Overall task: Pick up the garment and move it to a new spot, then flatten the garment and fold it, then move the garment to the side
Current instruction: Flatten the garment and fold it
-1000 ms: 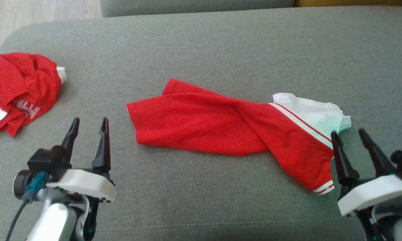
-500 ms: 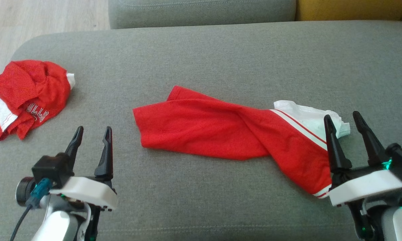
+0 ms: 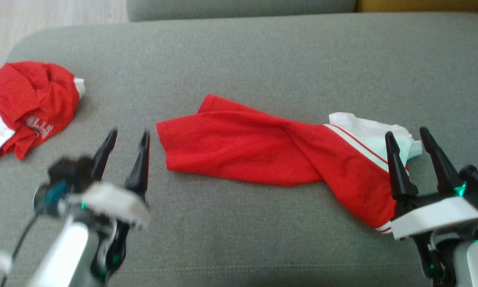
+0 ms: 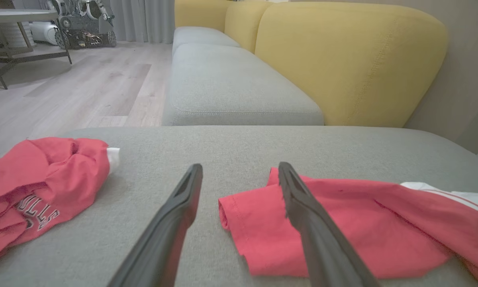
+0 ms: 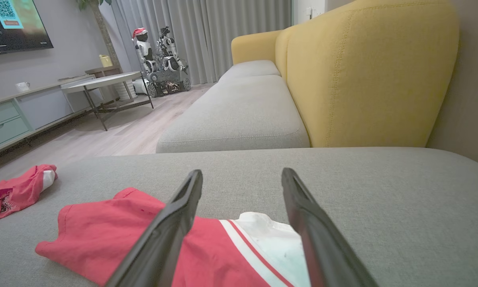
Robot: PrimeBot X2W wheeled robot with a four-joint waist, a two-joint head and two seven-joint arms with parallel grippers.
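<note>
Left hand (image 3: 129, 133) at near left, low over the grey cushion (image 3: 263, 52), blurred in the head view, fingers pointing far and slightly right, spread wide, nothing between them. Right hand (image 3: 406, 133) at near right, likewise low, fingers pointing far, jaws wide apart, gripping nothing. Garment (image 3: 263, 151) red with a white end and red-white stripes, lying stretched left to right across the middle of the cushion, twisted at mid-length, not flat. Red hem end just right of the left hand's fingertips; in the left wrist view, right finger crossing in front of the red cloth right of that hem edge, left finger over bare cushion. White end at far right, seen between the right hand's fingers in the right wrist view; left finger of that hand in front of plain red cloth. Contact with the cloth for either hand: cannot tell. Second red garment (image 3: 28, 103) crumpled at far left of the cushion, well apart from the task's garment, left of the left hand.
</note>
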